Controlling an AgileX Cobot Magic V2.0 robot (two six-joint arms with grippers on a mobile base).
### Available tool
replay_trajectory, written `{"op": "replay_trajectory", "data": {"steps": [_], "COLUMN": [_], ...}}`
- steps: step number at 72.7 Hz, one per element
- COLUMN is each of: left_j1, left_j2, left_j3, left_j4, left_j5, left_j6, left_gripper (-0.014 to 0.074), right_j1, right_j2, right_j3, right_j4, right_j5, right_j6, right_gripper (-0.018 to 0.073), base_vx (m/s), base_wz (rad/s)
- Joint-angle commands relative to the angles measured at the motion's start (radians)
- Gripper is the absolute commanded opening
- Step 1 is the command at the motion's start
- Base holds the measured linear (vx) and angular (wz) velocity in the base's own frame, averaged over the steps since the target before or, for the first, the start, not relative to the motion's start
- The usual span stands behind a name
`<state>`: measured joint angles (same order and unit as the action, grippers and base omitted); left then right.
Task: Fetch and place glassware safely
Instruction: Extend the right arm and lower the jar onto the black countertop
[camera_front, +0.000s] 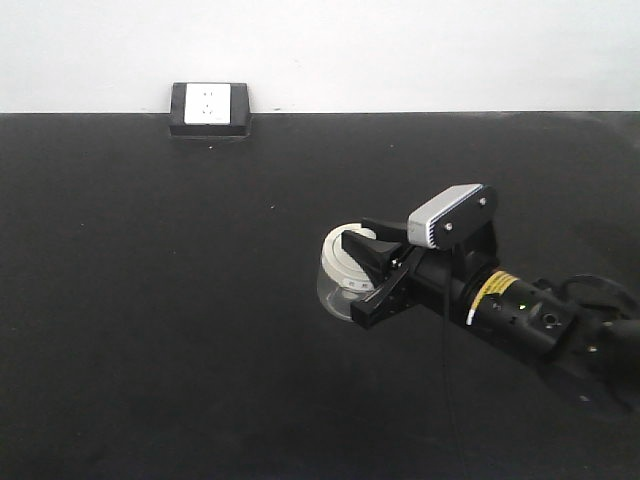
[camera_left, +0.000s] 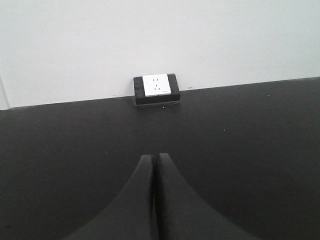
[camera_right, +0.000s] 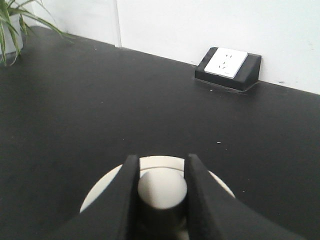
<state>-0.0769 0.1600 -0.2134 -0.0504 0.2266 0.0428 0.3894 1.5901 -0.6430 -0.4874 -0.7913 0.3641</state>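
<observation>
right arm: was black, yellow label band, green light | wrist camera: was silver-grey, two screws | right tool: was matte black

Counter: matt black, smooth. Jar: clear, glossy glass. Lid: cream-white, smooth, satin finish. Right gripper jaws: matt black plastic. Wall socket: glossy white plastic face, black housing. Wrist camera: smooth silver-grey casing.

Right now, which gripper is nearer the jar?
Right. The right gripper grips the glass jar by its lid knob; the left gripper is shut, no jar in its view.
</observation>
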Motion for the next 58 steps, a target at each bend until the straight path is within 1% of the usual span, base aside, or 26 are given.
{"op": "replay_trajectory", "data": {"steps": [1,12,37,58], "left_j1": [-0.008,-0.008,-0.008,-0.008], "left_j2": [0.014,0.014,0.014,0.014], "left_j3": [-0.027,-0.027,-0.027,-0.027], "left_j4": [-0.003,-0.003,-0.003,-0.003], "left_j5": [-0.071,-0.071,-0.071,-0.071], "left_j6": [-0.004,-0.004,-0.004,-0.004], "left_gripper": [-0.0007,-0.0007,-0.0007,-0.0007], "right_j1": [-0.002,-0.002,-0.002,-0.002], "right_j2": [0.04,0.123,0.224,0.289], "right_j3": [-0.034,-0.034,-0.034,-0.034], "right_j4": [0.078,0.084,0.088,0.088], "right_j5": [-0.22,-0.287,-0.292,-0.336], "right_j6": [-0.045,-0.114,-0.242,-0.243], "right_gripper": [0.0007,0.001,0.002,0.0036], "base_vx": [0.0,0.0,0.0,0.0], "base_wz": [0.0,0.0,0.0,0.0]}}
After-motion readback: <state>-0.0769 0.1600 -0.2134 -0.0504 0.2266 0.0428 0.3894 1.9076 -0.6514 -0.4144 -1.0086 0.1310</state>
